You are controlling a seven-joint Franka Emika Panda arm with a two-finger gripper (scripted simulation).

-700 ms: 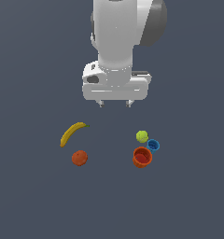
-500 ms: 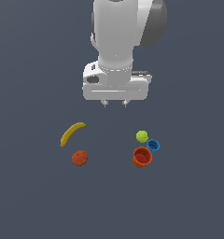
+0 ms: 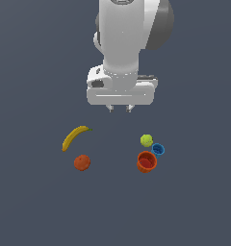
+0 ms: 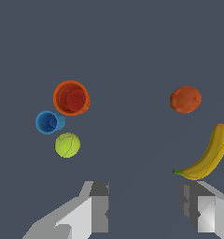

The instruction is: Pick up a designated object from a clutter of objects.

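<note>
1. The gripper (image 3: 120,109) is hanging high above the clutter, fingers spread apart and holding nothing.
2. The red cup (image 3: 147,162) is standing upright on the floor, opening facing up, tucked just beside the blue cup (image 3: 158,149) and near the ball (image 3: 146,140).
3. The cup is lying off toward the exterior view's right of the gripper and nearer the camera, so I reckon a sideways shift must come before any descent.
4. The banana (image 3: 75,137) and orange (image 3: 82,162) are sitting well apart, on the other side.
</note>
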